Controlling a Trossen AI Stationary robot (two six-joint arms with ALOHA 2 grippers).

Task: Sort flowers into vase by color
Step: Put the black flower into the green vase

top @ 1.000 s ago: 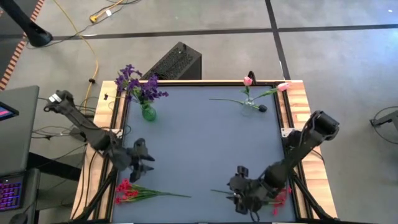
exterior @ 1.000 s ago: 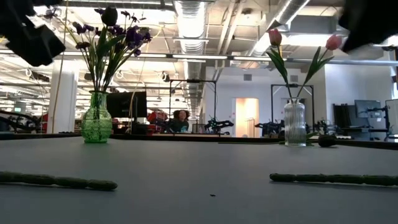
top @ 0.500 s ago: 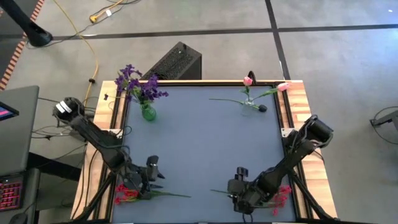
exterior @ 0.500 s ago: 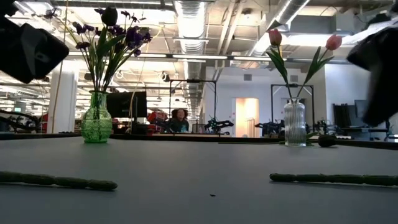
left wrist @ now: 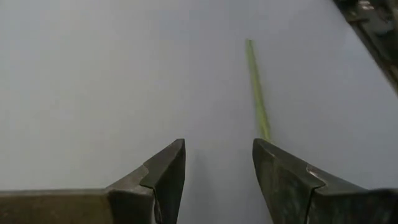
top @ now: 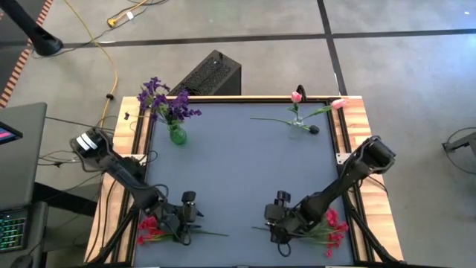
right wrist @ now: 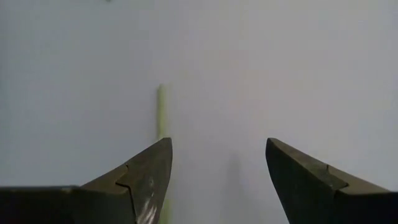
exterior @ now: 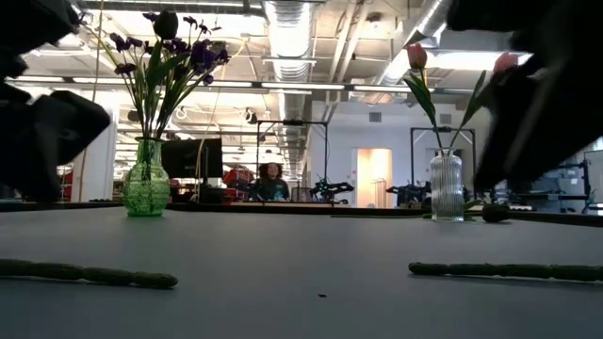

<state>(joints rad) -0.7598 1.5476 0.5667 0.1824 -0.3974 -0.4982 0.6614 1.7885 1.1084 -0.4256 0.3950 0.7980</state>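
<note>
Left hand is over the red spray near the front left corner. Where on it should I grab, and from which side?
Grip the bare green stem, not the red blossoms. It lies flat, tip toward the table's middle, so come straight down with the open left hand, fingers straddling the stem.

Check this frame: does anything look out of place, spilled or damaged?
One oddity: a loose green stem lies flat on the mat beside the clear vase, not in it. Both vases stand upright; nothing looks spilled or broken.
</note>
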